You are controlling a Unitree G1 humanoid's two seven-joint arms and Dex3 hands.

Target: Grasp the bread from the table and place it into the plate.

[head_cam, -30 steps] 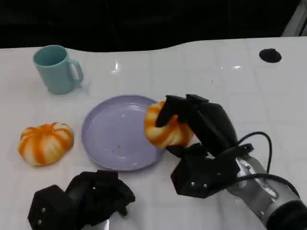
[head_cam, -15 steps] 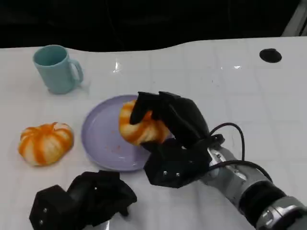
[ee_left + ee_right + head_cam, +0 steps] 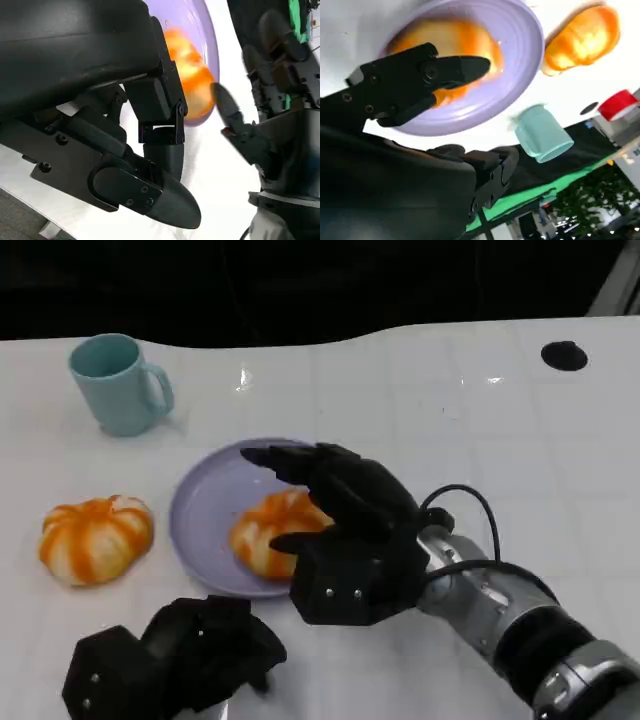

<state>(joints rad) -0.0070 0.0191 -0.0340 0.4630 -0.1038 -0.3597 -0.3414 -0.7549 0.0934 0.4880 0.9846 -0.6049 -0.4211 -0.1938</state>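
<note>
Bright overhead light, table glare, blurred wrist views

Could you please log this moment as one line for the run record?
bread: on purple plate | right hand: open above bread | left hand: curled, idle | second bread: on table

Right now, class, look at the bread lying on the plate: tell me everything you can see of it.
The bread is a round, puffy bun, orange with pale cream stripes, ridged like a small pumpkin, with a glossy crust. It lies on the purple plate, toward the side nearest the robot. The right hand hovers over it with fingers spread; whether they touch it cannot be told. The right wrist view shows it behind the fingers.
</note>
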